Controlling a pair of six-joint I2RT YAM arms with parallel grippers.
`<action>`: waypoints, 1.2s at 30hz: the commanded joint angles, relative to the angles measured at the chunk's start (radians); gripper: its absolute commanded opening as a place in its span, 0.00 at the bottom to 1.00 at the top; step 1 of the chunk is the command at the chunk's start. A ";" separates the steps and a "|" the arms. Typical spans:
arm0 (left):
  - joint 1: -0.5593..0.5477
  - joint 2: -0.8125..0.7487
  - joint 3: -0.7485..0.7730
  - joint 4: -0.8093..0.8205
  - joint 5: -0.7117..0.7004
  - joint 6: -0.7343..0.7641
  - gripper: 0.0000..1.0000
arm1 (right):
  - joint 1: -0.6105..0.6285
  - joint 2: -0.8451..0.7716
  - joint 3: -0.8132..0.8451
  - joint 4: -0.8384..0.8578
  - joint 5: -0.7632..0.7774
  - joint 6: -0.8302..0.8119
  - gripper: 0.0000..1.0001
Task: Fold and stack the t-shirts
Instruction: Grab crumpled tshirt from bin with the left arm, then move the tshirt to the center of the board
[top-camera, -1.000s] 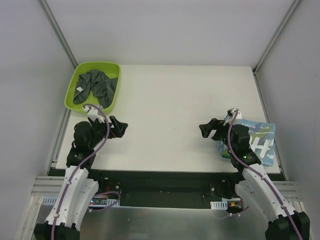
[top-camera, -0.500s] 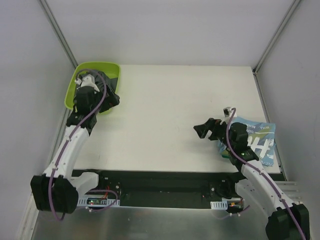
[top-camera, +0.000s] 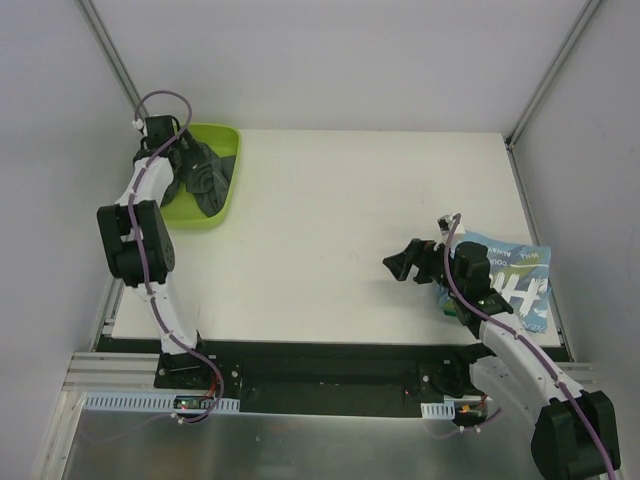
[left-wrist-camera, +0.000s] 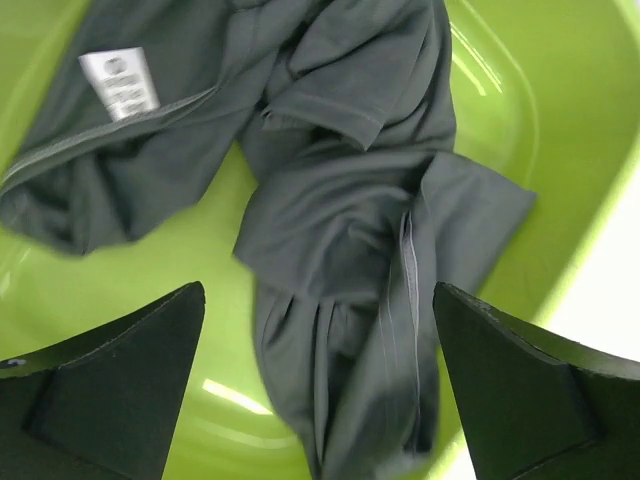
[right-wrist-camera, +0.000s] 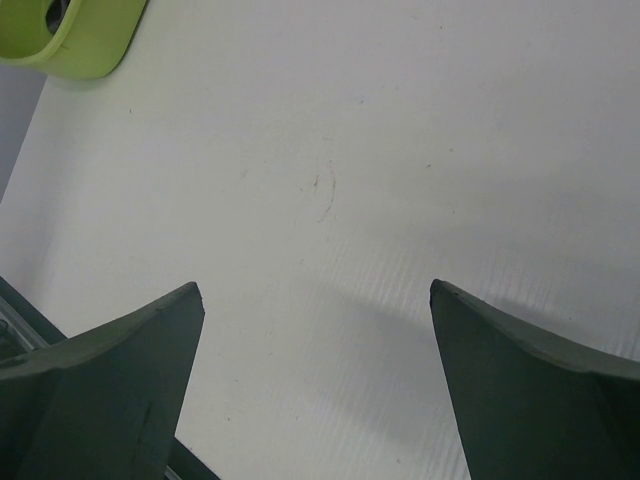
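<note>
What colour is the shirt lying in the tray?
Dark grey; the shirt shows best in the left wrist view.

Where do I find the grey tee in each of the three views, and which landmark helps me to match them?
Top external: the grey tee lies in the green tray, upper left, partly under the left arm.
Left wrist: it fills the middle of the picture, crumpled on the tray.
Right wrist: no tee can be made out; only a tray corner shows, top left.
Shared landmark: the tray, seen in all three views.
</note>
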 joint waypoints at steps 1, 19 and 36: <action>0.002 0.203 0.229 -0.103 0.072 0.085 0.94 | 0.003 -0.007 0.052 0.021 0.001 -0.035 0.97; 0.025 0.239 0.475 -0.200 0.164 0.066 0.00 | 0.004 -0.017 0.059 -0.002 0.024 -0.053 0.97; -0.061 -0.494 0.429 -0.140 0.527 -0.021 0.00 | 0.003 -0.115 0.032 0.000 0.073 -0.027 0.97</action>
